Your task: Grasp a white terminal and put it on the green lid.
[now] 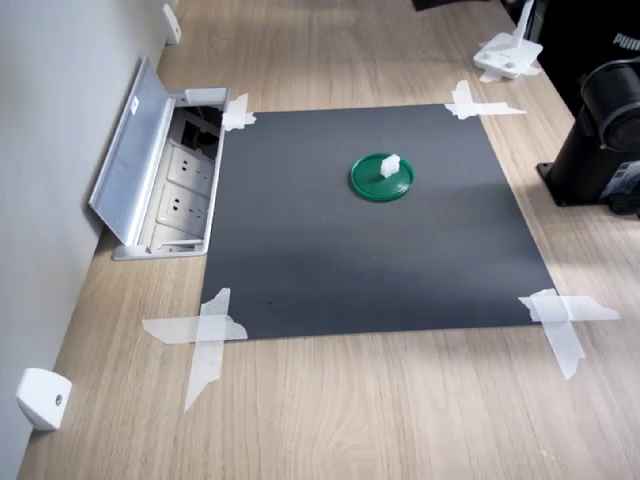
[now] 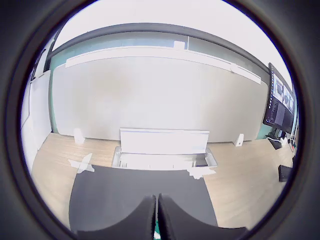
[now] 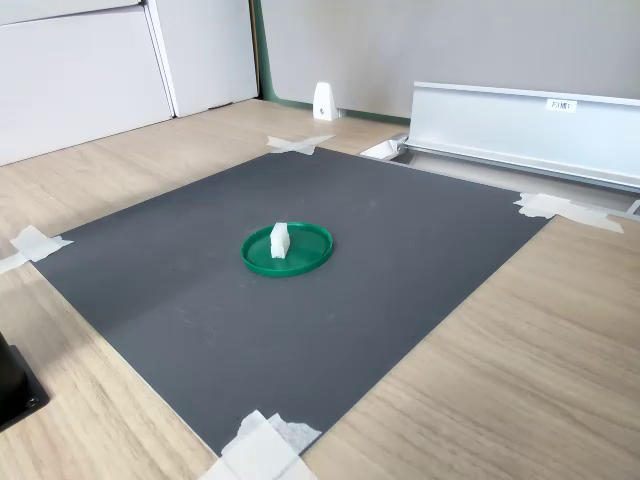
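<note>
The green lid (image 1: 375, 186) (image 3: 303, 257) lies flat near the middle of the black mat in both exterior views. The white terminal (image 1: 389, 165) (image 3: 279, 241) stands upright on the lid, close to its middle. My gripper (image 2: 156, 201) appears only in the wrist view, where its two dark fingers are pressed together with nothing between them. It is raised above the mat and faces the wall and the socket box. Neither the lid nor the terminal shows clearly in the wrist view. Neither exterior view shows the gripper.
The black mat (image 1: 330, 260) is taped to the wooden table with white tape at its corners. An open socket box (image 1: 180, 190) sits along the wall. The arm's black base (image 1: 600, 130) stands on the first exterior view's right, with a white plastic piece (image 1: 508, 52) beyond it.
</note>
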Motion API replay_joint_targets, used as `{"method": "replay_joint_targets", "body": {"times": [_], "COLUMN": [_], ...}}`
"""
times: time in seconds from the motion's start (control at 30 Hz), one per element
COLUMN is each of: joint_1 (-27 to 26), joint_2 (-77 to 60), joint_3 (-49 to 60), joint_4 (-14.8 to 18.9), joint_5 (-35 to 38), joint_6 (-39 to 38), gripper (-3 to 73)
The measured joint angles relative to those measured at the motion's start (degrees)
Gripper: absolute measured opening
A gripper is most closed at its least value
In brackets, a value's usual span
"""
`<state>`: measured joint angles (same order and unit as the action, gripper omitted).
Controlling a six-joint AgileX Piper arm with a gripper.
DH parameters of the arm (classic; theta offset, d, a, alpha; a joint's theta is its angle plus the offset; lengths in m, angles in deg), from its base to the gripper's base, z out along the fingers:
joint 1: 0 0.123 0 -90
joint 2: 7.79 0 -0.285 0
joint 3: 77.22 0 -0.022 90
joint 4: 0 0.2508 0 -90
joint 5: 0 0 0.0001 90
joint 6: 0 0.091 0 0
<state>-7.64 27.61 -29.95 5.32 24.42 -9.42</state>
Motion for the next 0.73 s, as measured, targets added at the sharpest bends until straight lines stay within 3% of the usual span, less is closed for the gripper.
{"method": "replay_joint_targets", "body": {"times": [0.43,0.73], "joint_1": [0.0,0.0], "joint_2": [-20.5,-28.1], "joint_3": [16.7,20.1], "joint_4": [0.1,0.2], "joint_5": [1.0,2.7], "joint_6": [0.4,0.4], "gripper": [-0.7,-0.7]}}
